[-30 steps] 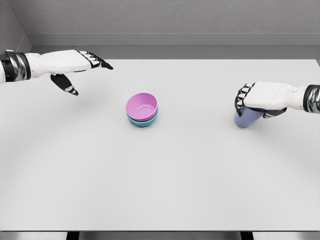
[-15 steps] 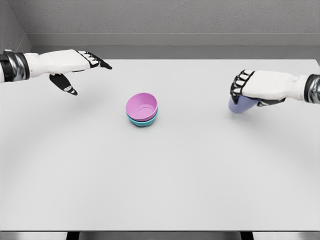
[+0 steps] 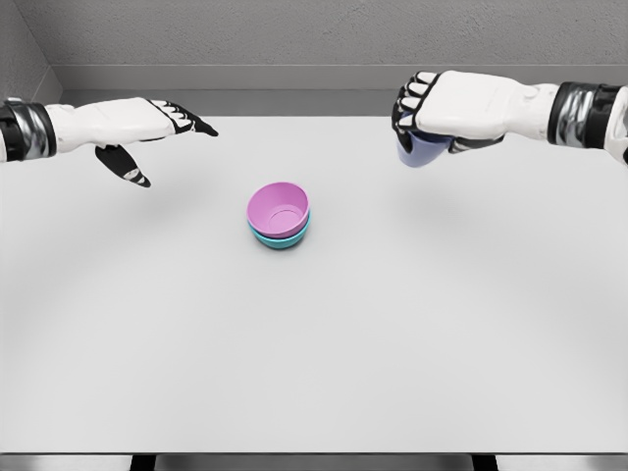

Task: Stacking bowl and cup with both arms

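Note:
A pink bowl (image 3: 280, 207) sits nested in a teal bowl (image 3: 283, 236) near the middle of the white table (image 3: 314, 334). My right hand (image 3: 424, 116) is shut on a blue-violet cup (image 3: 420, 150), held in the air above and to the right of the bowls. Only the cup's lower part shows below the fingers. My left hand (image 3: 157, 132) hovers open over the table's far left, fingers stretched toward the right, well away from the bowls.
A grey wall (image 3: 324, 39) runs behind the table's far edge. The table's front edge lies near the bottom of the view.
My right hand has lifted the cup off the table and carried it up and to the left, toward the bowls. The left hand has barely moved.

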